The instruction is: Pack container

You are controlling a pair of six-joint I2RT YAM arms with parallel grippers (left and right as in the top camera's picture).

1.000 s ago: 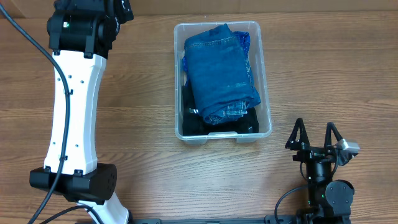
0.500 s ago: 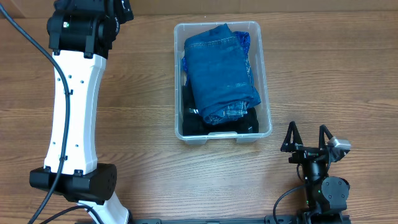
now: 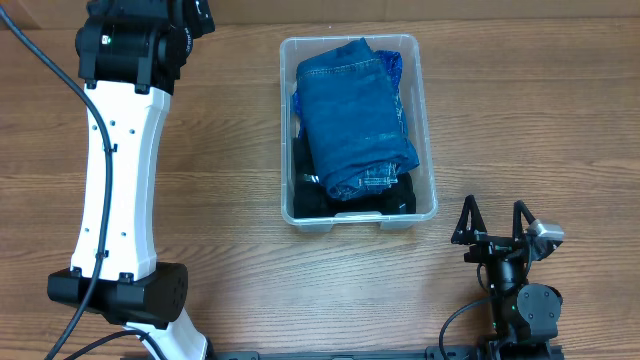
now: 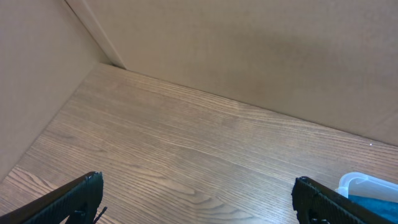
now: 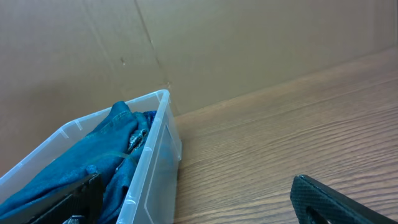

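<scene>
The clear plastic container (image 3: 427,150) stands at the table's middle back. Folded blue jeans (image 3: 352,115) lie on top of dark garments (image 3: 310,195) inside it. My right gripper (image 3: 492,218) is open and empty, low at the front right, just right of the container's near corner. In the right wrist view the container (image 5: 155,162) and the jeans (image 5: 87,155) sit at the left, and the gripper (image 5: 196,202) spans bare wood. My left gripper (image 4: 196,199) is open and empty over bare wood near the back wall; in the overhead view only the left arm (image 3: 120,150) shows.
A cardboard wall (image 4: 249,43) runs along the table's back edge and left side. The left arm's white link and black base (image 3: 120,290) stand over the table's left part. The right arm's base (image 3: 520,310) sits at the front right.
My right gripper has shifted slightly left and toward the front since the earliest frame, then held still. The left arm and the container have not moved.
</scene>
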